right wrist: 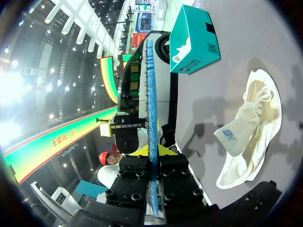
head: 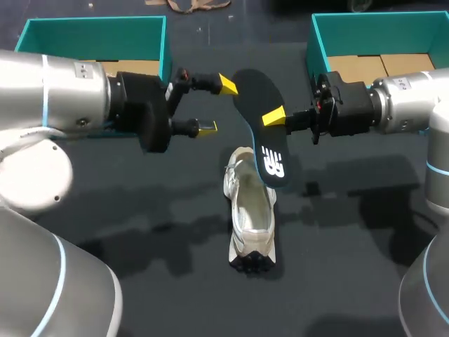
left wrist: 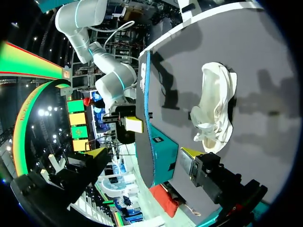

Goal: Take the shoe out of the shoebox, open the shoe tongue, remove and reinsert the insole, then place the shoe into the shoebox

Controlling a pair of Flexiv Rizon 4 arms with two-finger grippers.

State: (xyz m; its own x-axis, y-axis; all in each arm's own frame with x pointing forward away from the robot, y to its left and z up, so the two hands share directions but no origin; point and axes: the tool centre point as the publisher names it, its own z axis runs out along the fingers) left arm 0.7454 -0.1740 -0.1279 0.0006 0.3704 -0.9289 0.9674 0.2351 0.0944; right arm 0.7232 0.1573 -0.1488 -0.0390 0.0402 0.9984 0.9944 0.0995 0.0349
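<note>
A white shoe lies on the dark table mid-scene, heel toward me, and also shows in the wrist views. Above its toe end hangs the black insole, tilted on edge, with my right gripper shut on its right rim. In the right wrist view the insole runs edge-on, clamped between the fingers. My left gripper stands open just left of the insole. In its own view the insole's edge passes between the spread fingers without touching either.
Two teal shoeboxes with cardboard floors stand at the back, one at the left behind my left arm and one at the right behind my right arm. A brown cord lies at the far edge.
</note>
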